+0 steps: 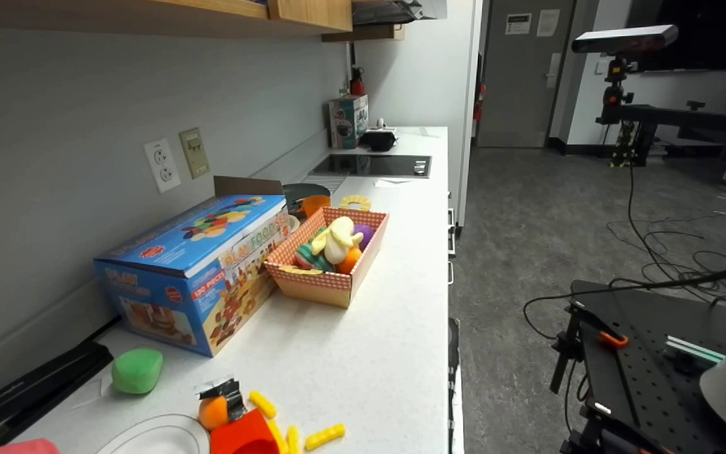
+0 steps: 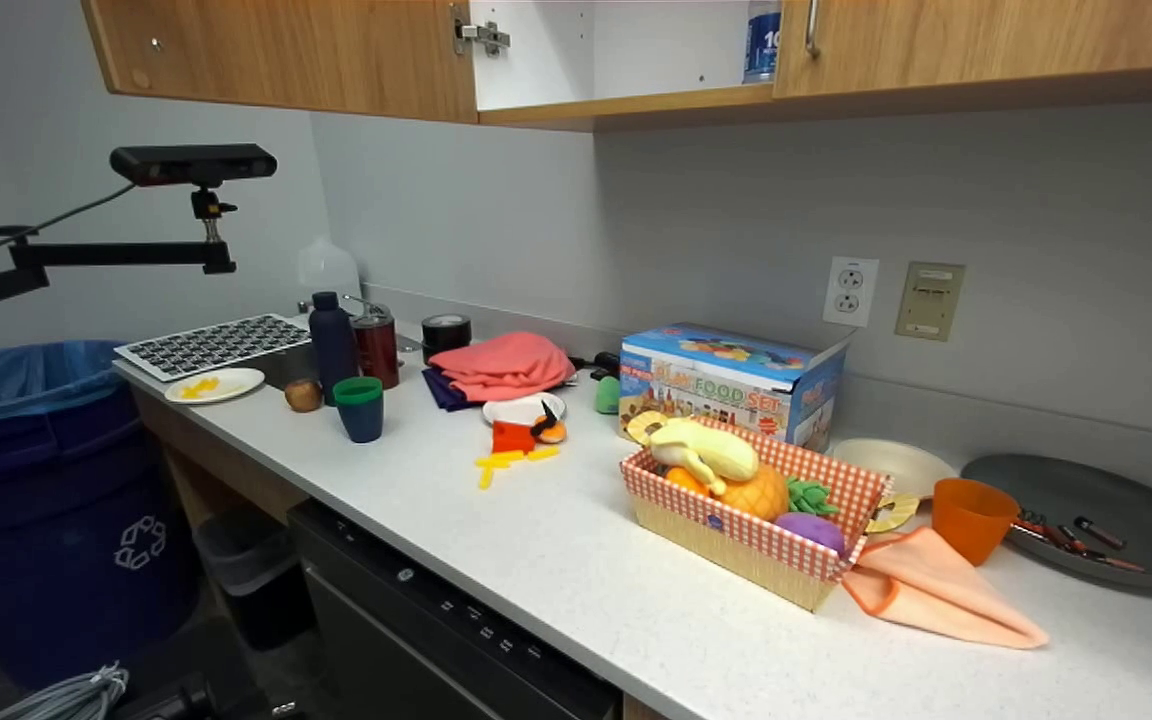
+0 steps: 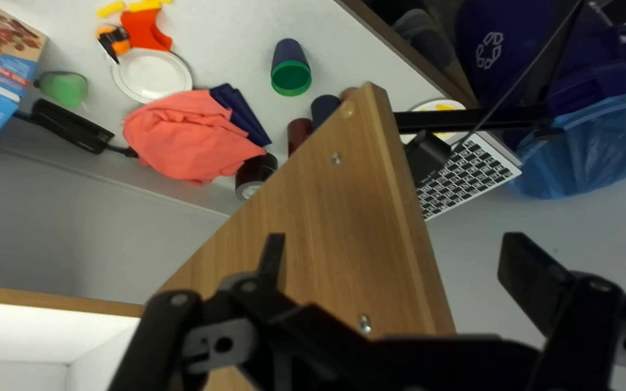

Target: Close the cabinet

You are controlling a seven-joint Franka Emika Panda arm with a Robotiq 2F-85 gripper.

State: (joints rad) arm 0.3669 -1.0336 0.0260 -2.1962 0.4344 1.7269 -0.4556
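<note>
The wooden cabinet door (image 2: 286, 60) stands swung wide open in an exterior view, its inner face with a hinge showing. The white cabinet interior (image 2: 536, 55) is exposed beside it. In the wrist view the door (image 3: 356, 217) runs up the middle, with screws on its face, and the cabinet's lower edge (image 3: 52, 301) is at the lower left. My gripper (image 3: 394, 239) is open and empty. One finger overlaps the door's face and the other is out past its free edge. I cannot tell whether either touches. The gripper is out of view in both exterior views.
A closed cabinet door (image 2: 996, 45) with a metal handle adjoins the opening. Below is a counter (image 2: 536, 540) with a play food box (image 2: 726, 385), a checkered basket (image 2: 726, 545), cups and cloths. A camera on an arm (image 2: 194, 165) stands under the open door.
</note>
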